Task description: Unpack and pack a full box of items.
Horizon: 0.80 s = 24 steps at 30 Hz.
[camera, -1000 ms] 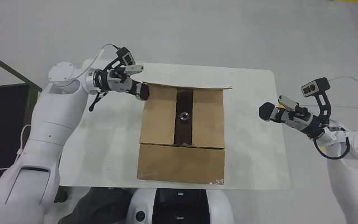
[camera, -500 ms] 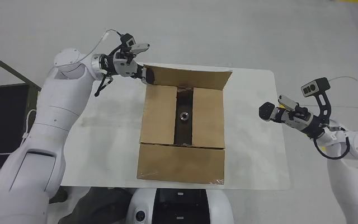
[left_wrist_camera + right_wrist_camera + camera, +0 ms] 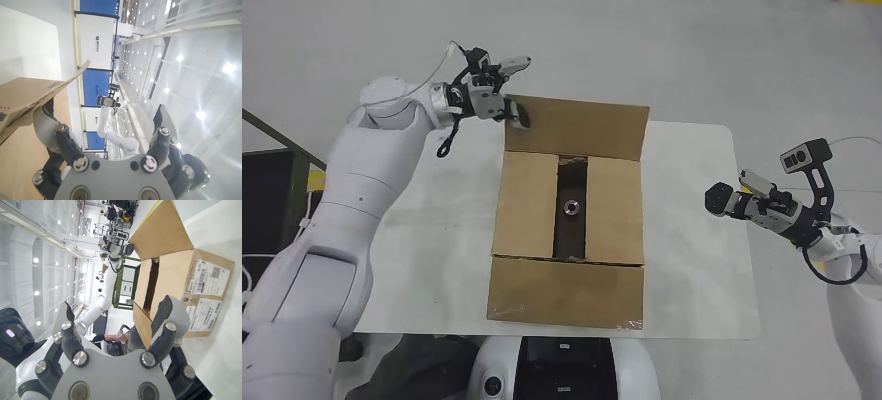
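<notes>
White table (image 3: pixel 692 230) bears the cardboard box (image 3: pixel 567 290) at its middle; the box's far flap (image 3: pixel 582 128) stands raised, hinged along the far edge; the left gripper (image 3: pixel 521 91), nearer, sits at that flap's left corner, spread wide, one jaw against the cardboard, clamping nothing; the right gripper (image 3: pixel 716 198), spread and empty, hangs well right of the box.
</notes>
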### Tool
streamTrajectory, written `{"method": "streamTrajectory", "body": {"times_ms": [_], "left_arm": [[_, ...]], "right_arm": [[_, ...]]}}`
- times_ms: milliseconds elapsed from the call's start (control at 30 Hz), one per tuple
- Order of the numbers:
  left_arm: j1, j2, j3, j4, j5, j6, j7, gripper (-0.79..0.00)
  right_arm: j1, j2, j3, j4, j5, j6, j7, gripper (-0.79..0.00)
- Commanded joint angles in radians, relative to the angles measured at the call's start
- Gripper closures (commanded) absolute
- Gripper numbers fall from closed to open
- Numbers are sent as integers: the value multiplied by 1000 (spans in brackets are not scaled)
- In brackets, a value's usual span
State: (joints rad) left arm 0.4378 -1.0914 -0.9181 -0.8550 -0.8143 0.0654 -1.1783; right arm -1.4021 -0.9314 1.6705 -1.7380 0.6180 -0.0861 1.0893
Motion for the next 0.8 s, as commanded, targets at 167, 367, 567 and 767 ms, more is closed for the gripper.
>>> {"method": "streamTrajectory", "body": {"times_ms": [167,367,567,767], "left_arm": [[-49,-43,43,89,-4,35,132,-785],[-84,-77,84,157,36,70,238,-785],[-116,-106,137,193,128,126,304,-785],[-127,-130,178,211,199,168,334,-785]], "right_arm": [[0,0,0,0,0,0,0,-785],[0,0,0,0,0,0,0,-785],[0,0,0,0,0,0,0,-785],[0,0,0,0,0,0,0,-785]]}}
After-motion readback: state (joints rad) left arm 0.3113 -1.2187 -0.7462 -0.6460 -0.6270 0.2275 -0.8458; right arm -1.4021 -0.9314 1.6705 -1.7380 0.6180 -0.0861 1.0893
